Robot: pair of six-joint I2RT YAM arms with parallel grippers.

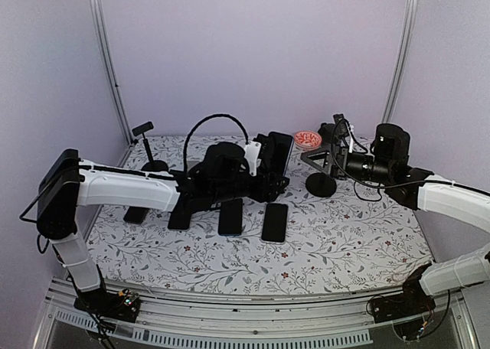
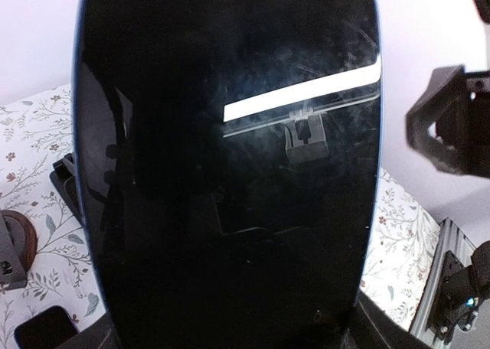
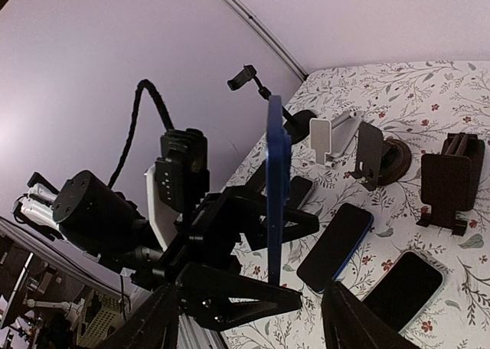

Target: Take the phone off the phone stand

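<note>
The phone point(image 1: 280, 153), black-screened with a blue rim, is upright in the air above the middle of the table, and my left gripper point(image 1: 268, 170) is shut on its edges. Its dark screen point(image 2: 230, 173) fills the left wrist view. From the right wrist I see it edge-on point(image 3: 274, 181) between the left gripper's black fingers point(image 3: 245, 295). The phone stand point(image 1: 320, 184), a round black base with a tilted plate, stands just right of the phone and carries nothing. My right gripper point(image 1: 331, 145) hovers above that stand; its jaws point(image 3: 253, 330) are wide apart with nothing between them.
Several phones lie flat in a row on the flowered cloth, among them two point(image 1: 230, 216) point(image 1: 274, 222) below the left gripper. A clamp stand point(image 1: 145, 145) is at the back left, a small red dish point(image 1: 308, 139) at the back. White, grey and black stands point(image 3: 331, 138) point(image 3: 379, 159) point(image 3: 449, 182) sit further off.
</note>
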